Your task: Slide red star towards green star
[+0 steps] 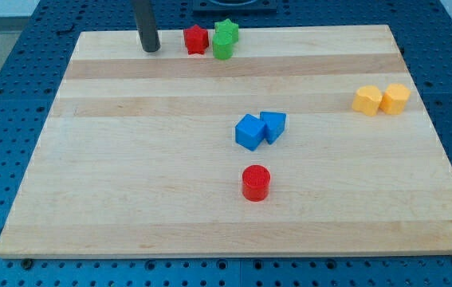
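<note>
The red star [196, 39] lies near the view's top edge of the wooden board, left of centre. The green star [227, 31] sits just to its right, with a green cylinder-like block [222, 47] touching it below. The red star stands close beside the green blocks, nearly touching them. My tip [151, 49] rests on the board to the left of the red star, a short gap away.
A blue cube [249, 132] and a blue block [273, 126] touch near the board's middle. A red cylinder [255, 182] lies below them. Two yellow blocks [367, 100] [395, 98] sit side by side at the view's right. The wooden board [130, 199] lies on a blue pegboard.
</note>
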Robot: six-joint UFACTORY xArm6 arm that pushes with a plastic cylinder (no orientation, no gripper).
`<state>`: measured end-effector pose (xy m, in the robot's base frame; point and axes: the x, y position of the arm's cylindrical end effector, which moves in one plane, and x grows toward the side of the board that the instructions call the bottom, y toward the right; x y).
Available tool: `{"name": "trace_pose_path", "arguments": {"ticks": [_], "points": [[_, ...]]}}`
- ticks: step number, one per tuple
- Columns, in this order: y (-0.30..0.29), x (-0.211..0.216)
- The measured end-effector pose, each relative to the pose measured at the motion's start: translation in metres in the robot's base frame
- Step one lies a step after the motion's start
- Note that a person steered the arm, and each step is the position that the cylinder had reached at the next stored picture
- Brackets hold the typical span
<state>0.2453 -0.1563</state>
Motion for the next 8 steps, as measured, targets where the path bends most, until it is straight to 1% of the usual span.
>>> {"name": "trace_pose_path", "arguments": {"ticks": [3,5,8], "points": [[0.024,-0.005],[0.04,-0.023],[0.079,-0.042]]}}
